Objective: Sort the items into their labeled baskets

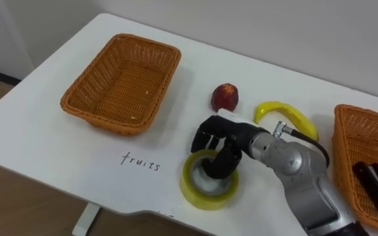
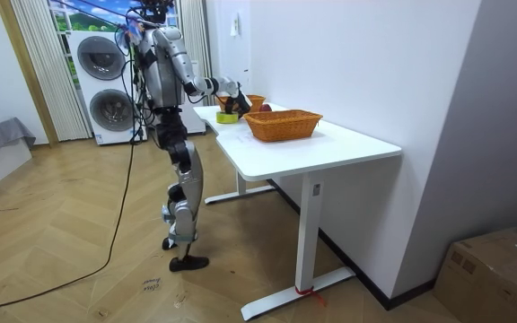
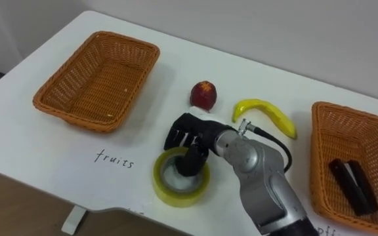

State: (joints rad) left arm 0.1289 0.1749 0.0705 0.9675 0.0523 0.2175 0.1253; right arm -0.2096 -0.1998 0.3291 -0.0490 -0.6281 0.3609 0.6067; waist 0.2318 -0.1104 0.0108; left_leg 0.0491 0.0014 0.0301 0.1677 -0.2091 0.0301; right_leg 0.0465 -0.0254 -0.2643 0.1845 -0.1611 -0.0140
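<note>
A yellow tape roll [image 1: 201,192] lies flat near the table's front edge. My right hand [image 1: 220,140] is on it: the thumb reaches down into the roll's hole and the curled fingers sit over its far rim. Just behind the hand lie a red apple [image 1: 225,97] and a yellow banana [image 1: 284,113]. An empty wicker basket [image 1: 96,88] stands at the left, with a handwritten label [image 1: 140,160] on the table in front of it. A second wicker basket [image 1: 346,154] at the right holds a black office item [image 1: 376,187].
The white table [image 1: 38,137] ends close in front of the tape roll and at the left. In the room view I stand at the table's [image 2: 330,148] end at the room view's left, with stacked washing machines [image 2: 106,85] behind me.
</note>
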